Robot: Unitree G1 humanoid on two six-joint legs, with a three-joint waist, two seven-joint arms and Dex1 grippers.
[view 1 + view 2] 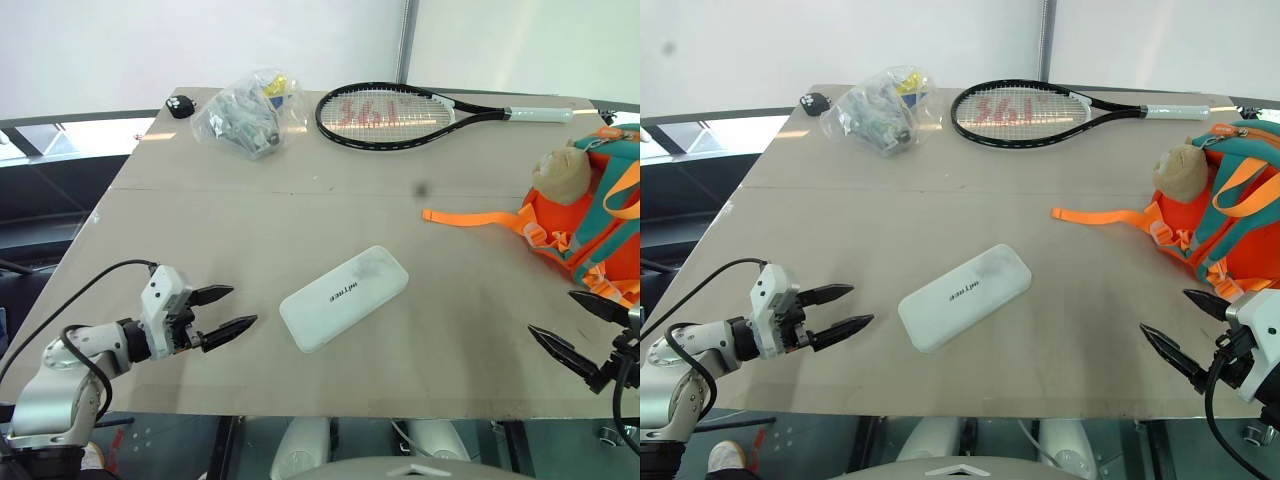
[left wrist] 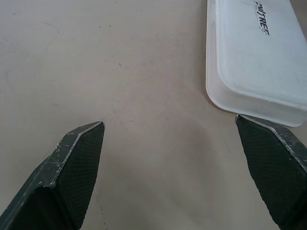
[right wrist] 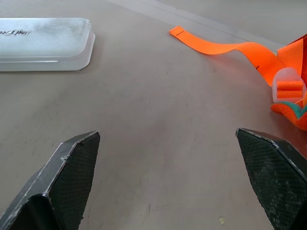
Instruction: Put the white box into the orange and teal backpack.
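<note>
L gripper (image 1: 222,310) wide open, empty, white box (image 1: 343,297) just ahead; R gripper (image 1: 1185,322) open too, orange and teal backpack (image 1: 1220,215) just beyond.

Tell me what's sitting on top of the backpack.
A tan plush toy rests against the upper part of the orange and teal backpack, orange webbing strap trailing onto the table. Its inside cannot be seen.

backpack (image 1: 600,225) cut by frame edge; bag (image 1: 245,115) contents unclear
</note>
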